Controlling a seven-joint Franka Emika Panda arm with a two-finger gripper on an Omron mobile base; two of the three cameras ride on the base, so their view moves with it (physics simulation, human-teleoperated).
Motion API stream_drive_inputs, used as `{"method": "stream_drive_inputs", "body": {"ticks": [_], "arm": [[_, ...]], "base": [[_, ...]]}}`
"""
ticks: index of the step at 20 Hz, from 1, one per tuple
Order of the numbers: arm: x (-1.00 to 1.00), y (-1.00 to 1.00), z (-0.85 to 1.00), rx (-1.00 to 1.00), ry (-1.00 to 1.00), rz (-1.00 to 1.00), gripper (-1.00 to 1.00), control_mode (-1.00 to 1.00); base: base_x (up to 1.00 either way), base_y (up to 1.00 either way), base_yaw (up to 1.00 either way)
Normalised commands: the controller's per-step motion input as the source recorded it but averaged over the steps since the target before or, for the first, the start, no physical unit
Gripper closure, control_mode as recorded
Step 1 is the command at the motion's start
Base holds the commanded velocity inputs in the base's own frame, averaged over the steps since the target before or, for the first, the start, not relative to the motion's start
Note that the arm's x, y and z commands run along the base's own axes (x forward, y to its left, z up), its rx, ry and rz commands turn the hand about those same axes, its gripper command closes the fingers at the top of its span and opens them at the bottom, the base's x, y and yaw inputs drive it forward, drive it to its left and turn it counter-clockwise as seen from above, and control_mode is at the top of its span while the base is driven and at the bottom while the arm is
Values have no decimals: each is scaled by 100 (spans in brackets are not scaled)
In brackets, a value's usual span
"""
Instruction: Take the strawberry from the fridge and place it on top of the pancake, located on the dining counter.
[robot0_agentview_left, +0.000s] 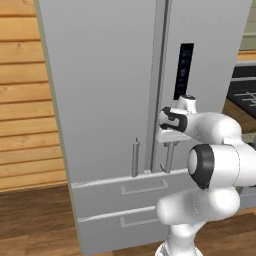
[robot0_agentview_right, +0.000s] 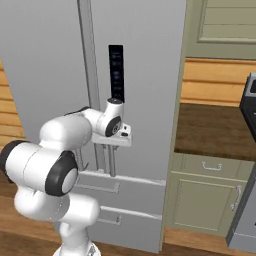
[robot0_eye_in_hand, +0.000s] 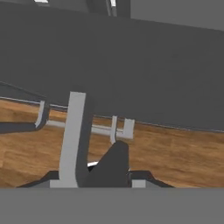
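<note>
The light-grey fridge (robot0_agentview_left: 110, 75) (robot0_agentview_right: 45, 60) stands with both doors closed, so the strawberry is hidden. My gripper (robot0_agentview_left: 169, 145) (robot0_agentview_right: 112, 149) is pressed close to the front of the right door, at the top of that door's vertical bar handle (robot0_agentview_left: 169, 159) (robot0_agentview_right: 112, 165). In the hand view the handle (robot0_eye_in_hand: 73, 131) rises as a pale bar just left of my gripper (robot0_eye_in_hand: 111, 162), whose dark fingers read as one closed mass beside the bar, not around it. The pancake and the dining counter are out of view.
The left door's handle (robot0_agentview_left: 135, 157) hangs close by, above two drawers (robot0_agentview_left: 125, 192). A wood-plank wall (robot0_agentview_left: 25, 100) is to the left of the fridge. Green-grey cabinets (robot0_agentview_right: 205, 200) with a dark worktop (robot0_agentview_right: 215, 130) are to its right. The floor (robot0_agentview_left: 35, 220) is wood.
</note>
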Motion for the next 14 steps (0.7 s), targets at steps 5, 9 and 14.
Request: {"method": "stream_drive_inputs", "body": {"ticks": [5,9,14], "arm": [[-55,-13,0,1,-10,3,100,-100],[-63,-42,0,5,-11,0,100,-100],[-57,-64,0,9,-5,0,100,-100]], "base": [[0,0,0],[0,0,0],[0,0,0]]}}
